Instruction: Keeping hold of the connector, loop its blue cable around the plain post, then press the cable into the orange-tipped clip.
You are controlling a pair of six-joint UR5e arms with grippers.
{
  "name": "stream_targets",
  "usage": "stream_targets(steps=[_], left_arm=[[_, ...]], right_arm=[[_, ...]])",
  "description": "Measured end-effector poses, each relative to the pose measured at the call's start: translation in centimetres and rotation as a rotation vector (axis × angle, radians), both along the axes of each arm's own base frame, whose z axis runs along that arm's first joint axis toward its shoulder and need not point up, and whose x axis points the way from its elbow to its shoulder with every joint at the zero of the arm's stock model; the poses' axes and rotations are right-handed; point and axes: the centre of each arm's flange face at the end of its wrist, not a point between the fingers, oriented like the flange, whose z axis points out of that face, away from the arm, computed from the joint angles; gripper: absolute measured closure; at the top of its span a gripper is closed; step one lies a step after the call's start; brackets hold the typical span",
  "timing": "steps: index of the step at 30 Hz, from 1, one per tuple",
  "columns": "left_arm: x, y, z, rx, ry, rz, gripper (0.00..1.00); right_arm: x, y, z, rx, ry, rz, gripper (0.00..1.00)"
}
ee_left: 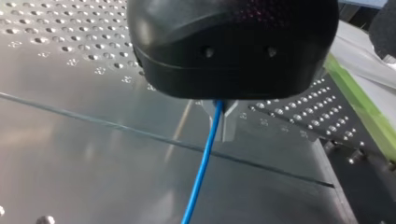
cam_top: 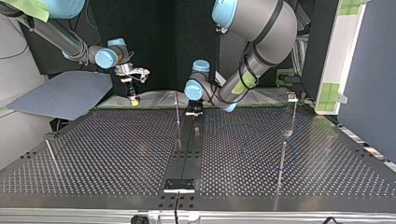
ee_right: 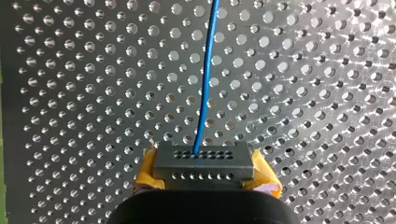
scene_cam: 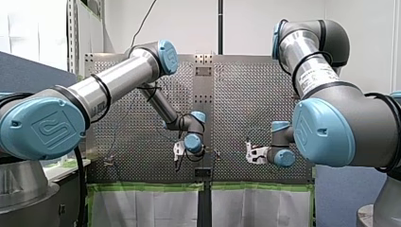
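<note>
Blue cable (ee_right: 205,93) snagging could yank the connector (ee_right: 203,161) from my right gripper (ee_right: 205,176) clamped on it; left gripper (ee_left: 223,115) closed on the cable.

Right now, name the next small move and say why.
Probably carry my left gripper, with the cable it grips, around the post beside it, if that is the plain one. My right gripper holds the connector, the cable leaves it straight, and I see no loop around that post yet.
</note>
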Motion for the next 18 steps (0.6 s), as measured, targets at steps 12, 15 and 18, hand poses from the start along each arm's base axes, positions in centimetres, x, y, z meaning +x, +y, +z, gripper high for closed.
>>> stream_targets(steps=[12,15,18], left_arm=[[0.5,0.2,0.3,0.002,-0.002,0.01,1.0],[0.5,0.3,0.3,0.004,-0.001,0.011,1.0],[0.5,0.3,0.4,0.005,0.0,0.013,1.0]], right_arm=[[0.1,-1.2,0.8,-0.009,-0.017,0.024,1.0],[0.3,-1.6,1.1,-0.013,-0.025,0.031,1.0],[0.3,-2.0,1.4,-0.013,-0.033,0.035,1.0]])
